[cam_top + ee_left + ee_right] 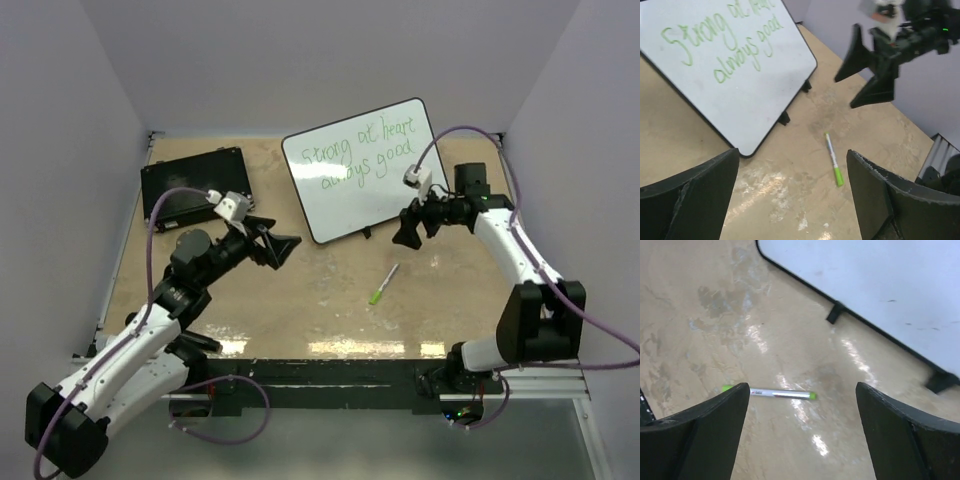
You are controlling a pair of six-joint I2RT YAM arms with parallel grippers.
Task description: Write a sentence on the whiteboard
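Black wedge-shaped fingers of the right gripper [403,228] stand spread wide with nothing between them, hovering over the tabletop [300,300] just off the near right corner of the board. Directly below them, in the right wrist view, lies a slim white marker with a bright green end [775,393]. Its long axis runs from one finger towards the other, so it lies along the closing line, not across it. From above, the marker [384,284] rests flat on the bare tan surface, slanting from the far right down to the near left, green end towards the near edge, a little nearer than the board's near rim and apart from it. The left gripper [278,240] is likewise spread and empty, hanging towards the left of the middle and well apart from the pen, so the right arm is clearly the nearer one. Should the pen be wanted again, I judge that the right wrist would have to turn before closing. Beyond both hands, the large glossy white whiteboard with a thin black rim [370,205] sits tilted near the far edge. It carries the sentence in green handwriting [358,155], two lines that look complete. A flat black rectangular case [195,185] lies by the far left corner.
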